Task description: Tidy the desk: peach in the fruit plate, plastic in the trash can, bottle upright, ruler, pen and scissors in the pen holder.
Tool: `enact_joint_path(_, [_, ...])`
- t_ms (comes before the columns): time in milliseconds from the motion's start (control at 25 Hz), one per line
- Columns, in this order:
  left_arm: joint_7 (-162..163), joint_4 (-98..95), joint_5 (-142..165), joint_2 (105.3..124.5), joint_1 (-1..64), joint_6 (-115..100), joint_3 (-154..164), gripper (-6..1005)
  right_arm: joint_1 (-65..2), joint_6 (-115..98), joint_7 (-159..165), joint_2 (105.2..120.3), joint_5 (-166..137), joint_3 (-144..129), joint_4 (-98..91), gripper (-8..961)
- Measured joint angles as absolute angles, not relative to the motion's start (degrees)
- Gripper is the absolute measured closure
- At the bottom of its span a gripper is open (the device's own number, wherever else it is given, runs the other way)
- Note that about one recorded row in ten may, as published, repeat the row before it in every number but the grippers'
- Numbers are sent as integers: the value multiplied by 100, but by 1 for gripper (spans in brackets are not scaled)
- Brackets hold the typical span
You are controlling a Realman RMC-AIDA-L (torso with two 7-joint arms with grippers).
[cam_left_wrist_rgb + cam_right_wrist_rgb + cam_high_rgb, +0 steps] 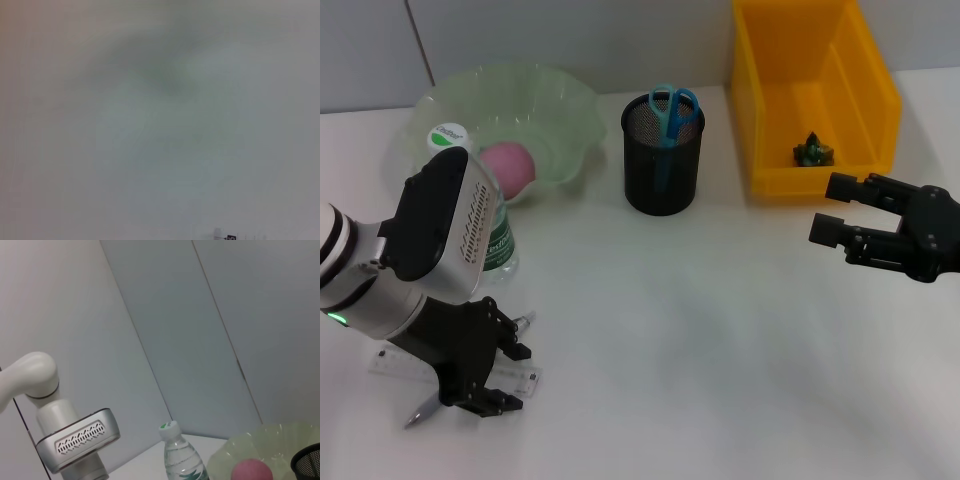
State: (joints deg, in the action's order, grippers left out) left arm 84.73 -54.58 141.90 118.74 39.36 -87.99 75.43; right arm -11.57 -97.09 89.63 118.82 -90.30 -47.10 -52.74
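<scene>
White desk (720,330) surface extends to a grey panelled wall behind.

Left gripper (480,375): lowered at the near left corner of the desk, jaws spread over the ruler (525,380) and the pen (428,408), which lie crossed and touching beneath it. Nothing is pinched yet.

Risks:
- Closing here may catch both items, or slide the flat ruler instead of lifting it.
- The bottle (495,235) stands upright just behind the left wrist; a rearward lift could topple it.
- The pen lies near the front edge and may roll off.

Completed items: peach (508,165) in the fruit plate (565,100), scissors (672,110) in the pen holder (663,165), dark green scrap (813,150) in the trash can (760,110).

Right gripper (850,215): hovering with jaws spread and empty, in front of the trash can.

Clearance: the central desk is open, giving an unobstructed path to the pen holder.
</scene>
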Motion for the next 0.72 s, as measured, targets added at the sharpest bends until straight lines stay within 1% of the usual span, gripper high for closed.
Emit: enact_joint_path(720, [8404, -5519, 14217, 11874, 3929, -8774, 7668, 595, -1160, -9720, 8971, 11882, -9026, -4711, -5254, 116])
